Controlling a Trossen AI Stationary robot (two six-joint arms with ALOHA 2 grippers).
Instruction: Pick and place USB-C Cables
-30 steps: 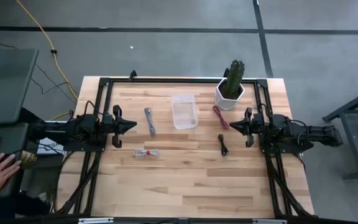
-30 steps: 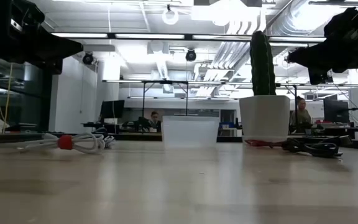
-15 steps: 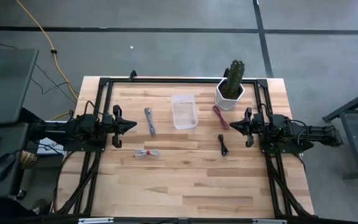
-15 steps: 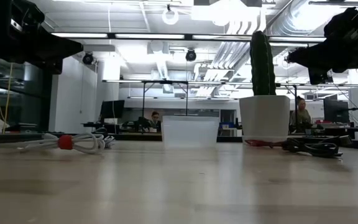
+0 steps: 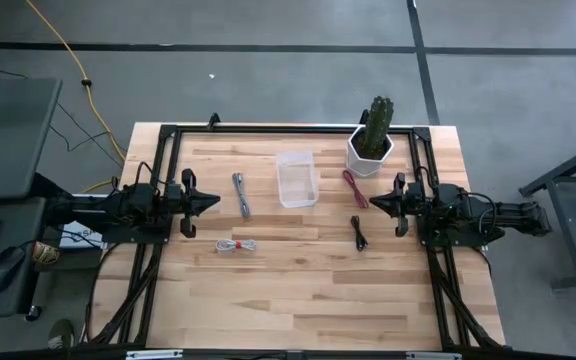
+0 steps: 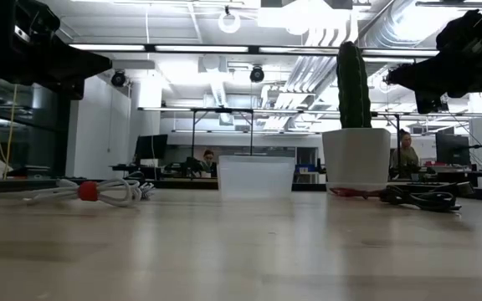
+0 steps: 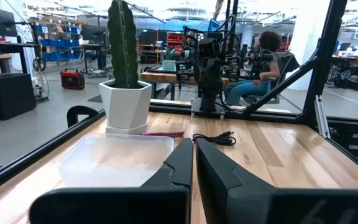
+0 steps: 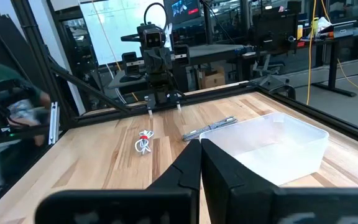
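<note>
USB-C cables, four in all, lie loose on the wooden table (image 5: 308, 300): the grey cable (image 5: 241, 193) left of the clear plastic bin (image 5: 297, 179), the whitish cable with a red spot (image 5: 236, 245) nearer the front edge, the dark red cable (image 5: 354, 188) just right of the bin beside the white cactus pot (image 5: 368, 150), and the black cable (image 5: 359, 233) nearer than the red one. All four sit well apart from each other and from the table's edges (the near half of the tabletop is bare planks).

The left gripper (image 5: 214, 203) hangs at the left side, fingers pressed together on nothing, close to the grey cable. The right gripper (image 5: 374, 203) faces it from the right, likewise clenched and empty, close to the near end of the red cable.

Beyond the table, a concrete floor with a yellow cord (image 5: 68, 55); a seated person (image 7: 263, 62) shows in the workshop behind.
</note>
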